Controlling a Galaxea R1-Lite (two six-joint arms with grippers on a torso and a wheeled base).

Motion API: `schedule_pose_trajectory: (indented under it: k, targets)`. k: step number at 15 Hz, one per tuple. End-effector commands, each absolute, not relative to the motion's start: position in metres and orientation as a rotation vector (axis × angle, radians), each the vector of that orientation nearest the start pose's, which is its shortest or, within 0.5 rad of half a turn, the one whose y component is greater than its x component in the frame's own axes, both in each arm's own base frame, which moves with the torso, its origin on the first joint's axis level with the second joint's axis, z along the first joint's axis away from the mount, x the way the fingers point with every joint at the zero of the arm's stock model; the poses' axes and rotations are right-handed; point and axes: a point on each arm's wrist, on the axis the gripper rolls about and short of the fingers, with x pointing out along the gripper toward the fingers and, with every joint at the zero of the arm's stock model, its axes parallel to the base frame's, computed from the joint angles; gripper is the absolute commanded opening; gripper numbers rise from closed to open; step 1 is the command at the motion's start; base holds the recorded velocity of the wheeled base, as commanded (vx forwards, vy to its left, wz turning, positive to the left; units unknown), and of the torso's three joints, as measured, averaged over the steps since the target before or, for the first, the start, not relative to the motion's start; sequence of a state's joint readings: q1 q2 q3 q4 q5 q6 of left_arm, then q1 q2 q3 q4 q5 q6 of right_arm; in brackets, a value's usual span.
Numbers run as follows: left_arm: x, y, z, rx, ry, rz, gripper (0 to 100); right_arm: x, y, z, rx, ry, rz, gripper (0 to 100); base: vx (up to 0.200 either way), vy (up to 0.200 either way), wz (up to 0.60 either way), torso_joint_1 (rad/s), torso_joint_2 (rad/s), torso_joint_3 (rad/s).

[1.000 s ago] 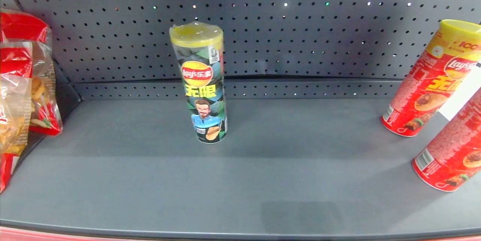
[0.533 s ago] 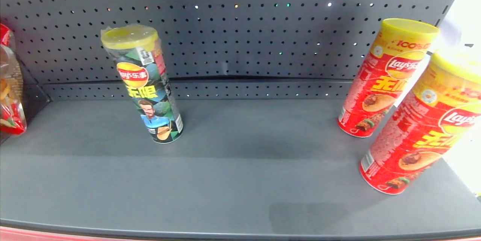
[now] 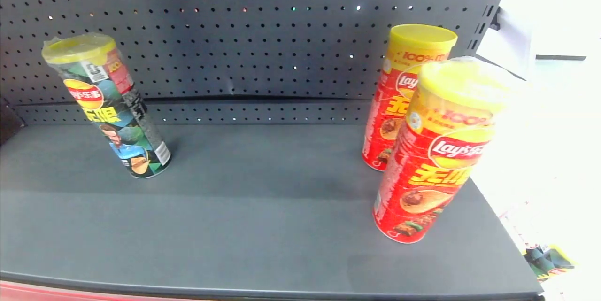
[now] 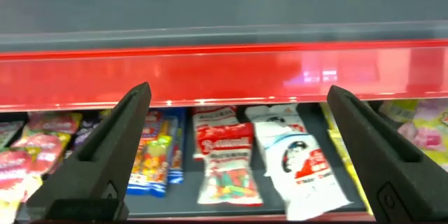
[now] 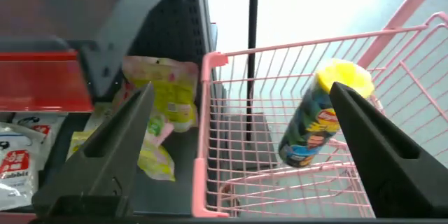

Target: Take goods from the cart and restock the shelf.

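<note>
The right pincer hangs wide open and empty before the pink cart. A dark chip can with a yellow lid leans inside the cart, ahead of that pincer and well apart from its fingers. The left pincer is spread just as wide and holds nothing, facing a red shelf edge with snack packets lying below it. On the grey shelf a green-patterned chip can stands at the left, and at the right the front red chip can stands just before the rear red chip can
</note>
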State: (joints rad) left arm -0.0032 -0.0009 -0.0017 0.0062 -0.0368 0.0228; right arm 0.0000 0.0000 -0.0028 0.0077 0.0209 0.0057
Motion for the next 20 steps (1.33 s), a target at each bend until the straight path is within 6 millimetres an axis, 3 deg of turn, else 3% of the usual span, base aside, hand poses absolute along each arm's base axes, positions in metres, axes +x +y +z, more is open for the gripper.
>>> schedule_pose_trajectory:
  k: [1,4,20]
  targets:
    - [-0.0229,-0.0008,0.0753,0.021,0.004,-0.040,100,-0.0230,0.0005,0.0755,0.006,0.005,0.021,100,0.000,-0.200,0.00,0.002,0.00,0.007]
    - [-0.0229,-0.0008,0.0753,0.023,0.004,-0.040,100,-0.0230,0.0005,0.0755,0.006,0.005,0.021,100,0.000,-0.200,0.00,0.002,0.00,0.004]
    - [-0.0229,-0.0008,0.0753,0.021,0.004,-0.040,100,-0.0230,0.0005,0.0755,0.006,0.005,0.021,100,0.000,0.000,0.00,0.000,0.00,0.000]
